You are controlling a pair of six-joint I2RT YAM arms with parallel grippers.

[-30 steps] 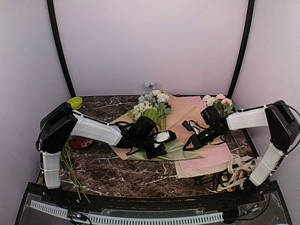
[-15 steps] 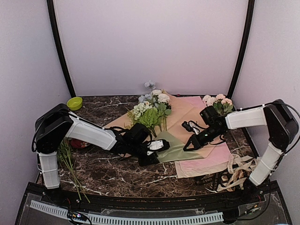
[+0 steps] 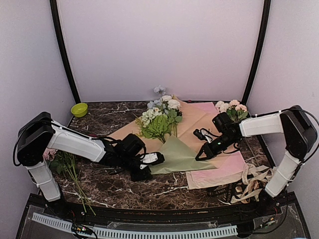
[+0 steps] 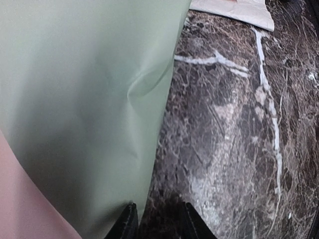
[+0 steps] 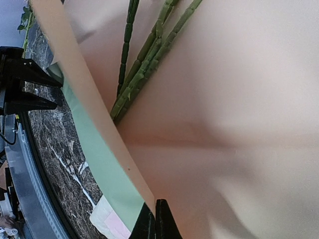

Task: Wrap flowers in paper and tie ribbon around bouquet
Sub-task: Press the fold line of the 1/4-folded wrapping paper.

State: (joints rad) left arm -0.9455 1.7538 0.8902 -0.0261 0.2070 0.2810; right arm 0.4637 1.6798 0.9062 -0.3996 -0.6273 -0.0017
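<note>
Folding the creased sage-green paper sheet [image 3: 180,157] up over the flower stems seems the step in hand: it lies on the marble counter [image 3: 149,190] just in front of the cream-and-blue flowers [image 3: 158,119], its corner at the slightly parted left fingers [image 4: 127,225], though I cannot tell if they grip it, while the right fingers [image 5: 160,221] are clenched by the tan kraft sheet [image 3: 197,119], and next the flowers need wrapping in it.

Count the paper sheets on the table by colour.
sage-green sheet: 1
tan kraft sheet: 1
pink sheet: 1
Total: 3
</note>
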